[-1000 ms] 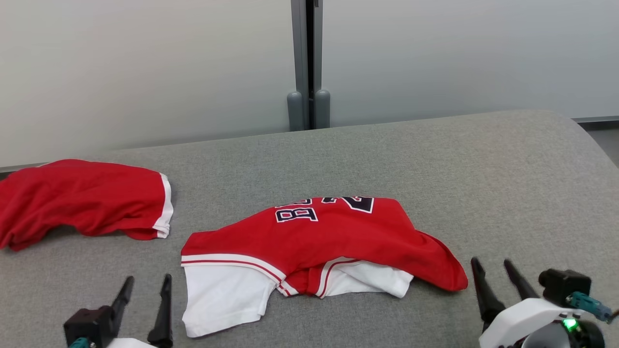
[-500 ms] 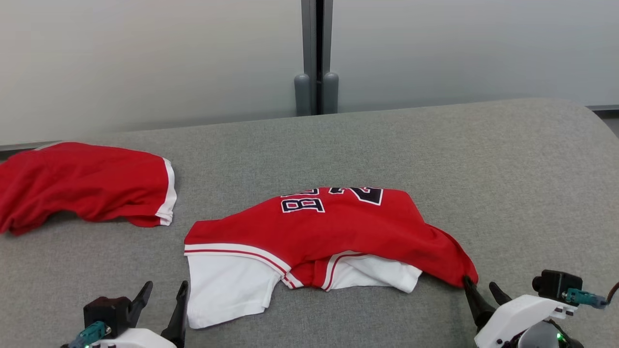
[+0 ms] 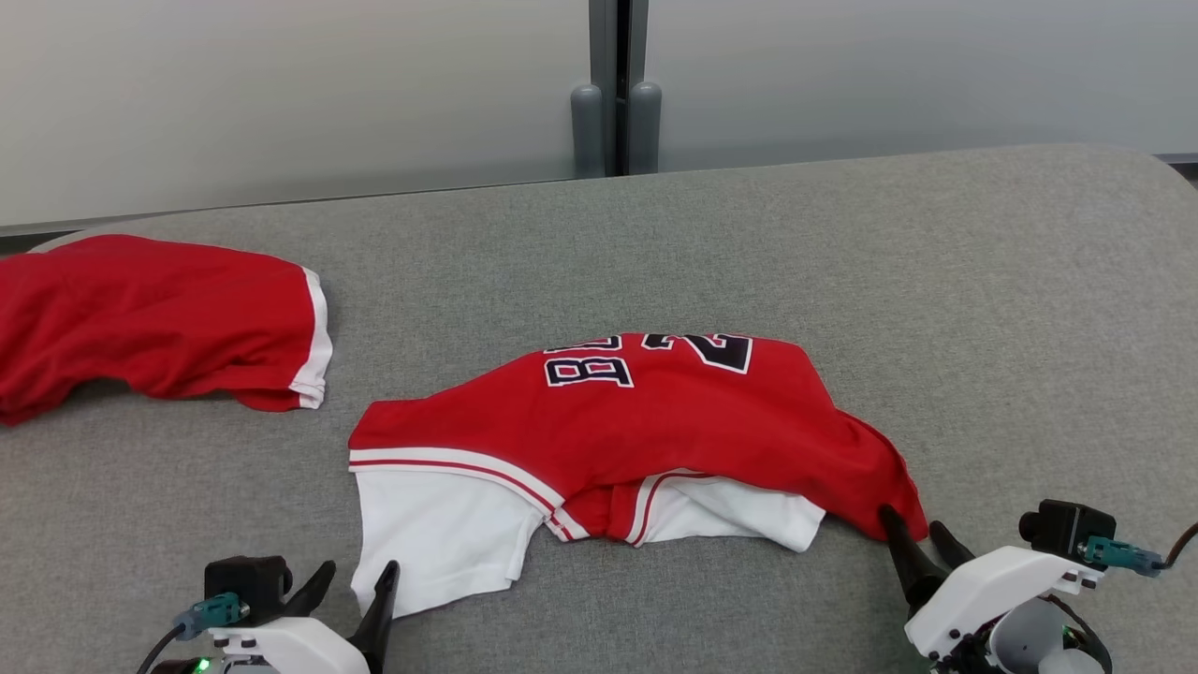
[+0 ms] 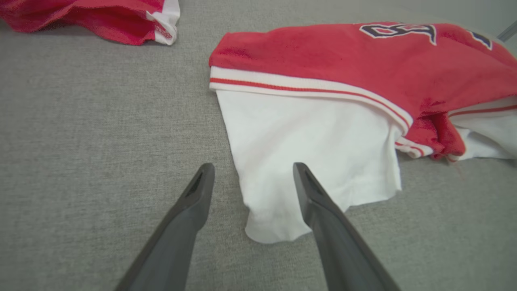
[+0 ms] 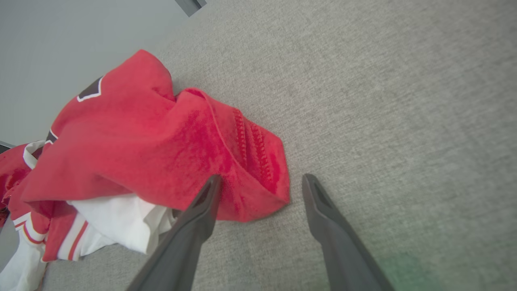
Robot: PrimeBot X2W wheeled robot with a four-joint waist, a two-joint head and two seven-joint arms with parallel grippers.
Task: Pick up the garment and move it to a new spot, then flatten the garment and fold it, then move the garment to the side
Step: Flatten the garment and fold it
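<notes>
A crumpled red jersey [image 3: 655,421] with dark numbers and white sleeves lies in the middle of the grey surface [image 3: 983,309]. Its white sleeve [image 4: 307,153] reaches toward my left gripper [image 4: 252,169], which is open with the sleeve's lower corner between its fingers. In the head view the left gripper [image 3: 354,573] sits at the sleeve's near-left edge. My right gripper [image 5: 258,182] is open, straddling the jersey's red right corner [image 5: 258,169]; in the head view it [image 3: 910,526] touches that corner. Nothing is gripped.
A second red garment with a white hem [image 3: 159,323] lies at the far left of the surface. A pale wall with a grey post [image 3: 613,84] runs behind the surface. The surface's right edge curves away at the far right.
The head camera has tilted down and forward. Both grippers advanced toward the jersey: the left reached the white sleeve's corner, the right reached the red right corner.
</notes>
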